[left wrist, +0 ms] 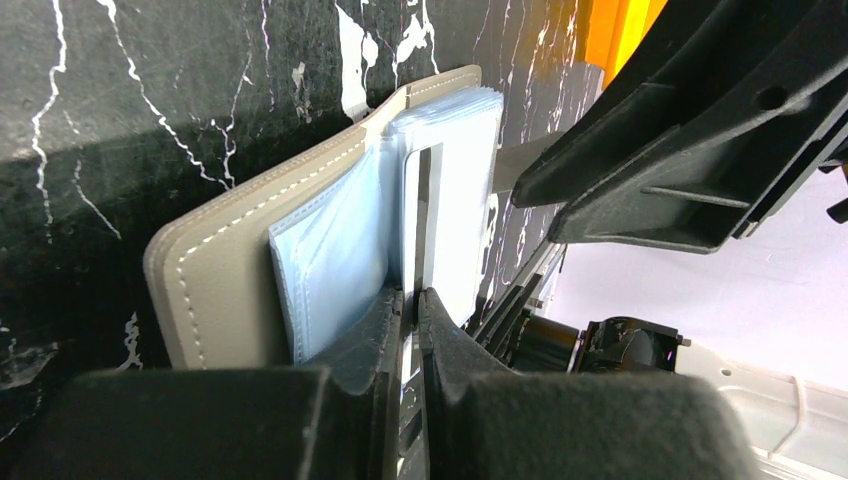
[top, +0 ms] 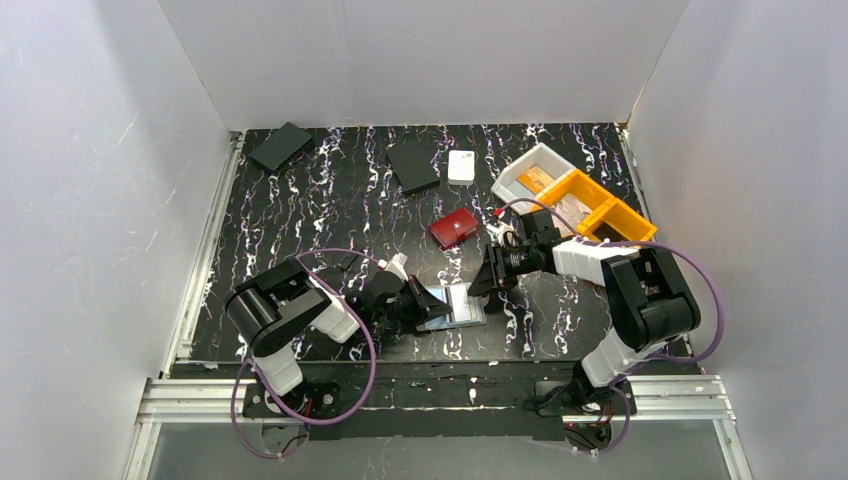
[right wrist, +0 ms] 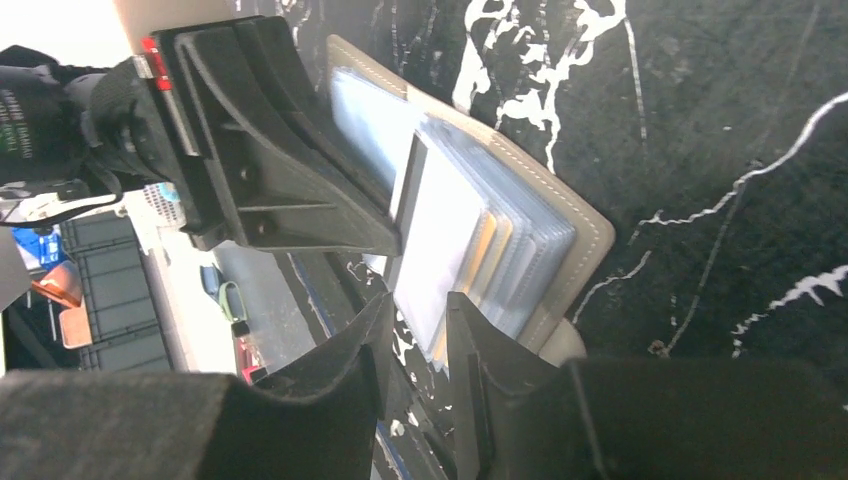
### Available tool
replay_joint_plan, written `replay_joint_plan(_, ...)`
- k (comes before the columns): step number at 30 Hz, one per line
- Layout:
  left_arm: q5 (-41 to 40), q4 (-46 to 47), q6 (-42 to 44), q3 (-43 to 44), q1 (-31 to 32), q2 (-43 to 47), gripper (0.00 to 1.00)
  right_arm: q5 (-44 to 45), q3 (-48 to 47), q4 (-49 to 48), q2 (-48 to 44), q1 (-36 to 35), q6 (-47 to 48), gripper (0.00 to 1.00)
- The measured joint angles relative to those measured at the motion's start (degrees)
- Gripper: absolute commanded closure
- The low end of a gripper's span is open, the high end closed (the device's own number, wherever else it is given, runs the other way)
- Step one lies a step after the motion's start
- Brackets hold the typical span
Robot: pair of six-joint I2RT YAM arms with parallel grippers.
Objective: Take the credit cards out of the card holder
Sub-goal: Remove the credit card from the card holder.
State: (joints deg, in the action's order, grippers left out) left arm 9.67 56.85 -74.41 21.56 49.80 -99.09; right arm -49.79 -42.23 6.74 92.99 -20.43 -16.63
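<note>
The grey stitched folding card holder (top: 458, 306) lies open close to the near edge of the black marbled table (top: 330, 200). A small dark red case (top: 453, 228) sits just behind it, near the middle of the table. An orange card (right wrist: 484, 245) and a light blue card (left wrist: 335, 265) are in its clear sleeves, mostly covered. The left gripper (left wrist: 412, 297), arm folded low, is clenched on one thin sleeve. The right gripper (right wrist: 415, 315) reaches in low from the right, jaws slightly apart around the sleeve edges.
</note>
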Motion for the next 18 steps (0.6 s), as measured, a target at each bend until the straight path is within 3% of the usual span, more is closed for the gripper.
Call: replay_joint_plan(18,0.40,2.70,-0.62,-0.11,0.02,-1.50,1.00,1.30,0.70,-1.59,0.99,-1.79,-1.17,0.68)
